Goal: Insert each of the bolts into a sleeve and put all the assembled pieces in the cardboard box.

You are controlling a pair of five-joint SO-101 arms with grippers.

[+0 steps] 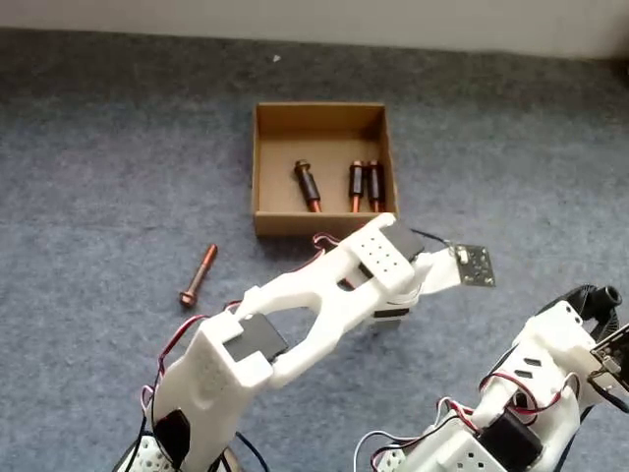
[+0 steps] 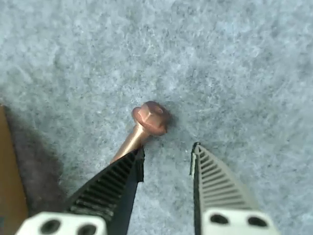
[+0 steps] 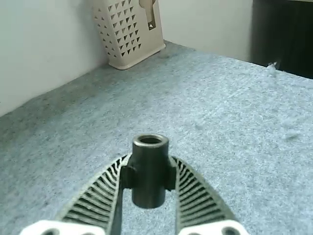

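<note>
My left gripper (image 2: 167,149) hangs open just above the grey carpet. A copper bolt (image 2: 152,117) lies on the carpet in front of the gripper, its hex head off the fingertips and its shaft running under one finger (image 2: 124,178). My right gripper (image 3: 149,169) is shut on a black sleeve (image 3: 149,147), held upright with its bore facing up; the same sleeve (image 1: 596,296) sits at the right arm's tip. Another copper bolt (image 1: 198,276) lies loose to the left. The cardboard box (image 1: 263,167) holds three bolts with sleeves on them (image 1: 308,184).
The left arm (image 1: 324,295) stretches across the middle, just in front of the box, whose brown wall (image 2: 7,171) lies close beside the left gripper. A beige perforated basket (image 3: 129,29) stands by the wall past the carpet. Open carpet surrounds the loose bolt.
</note>
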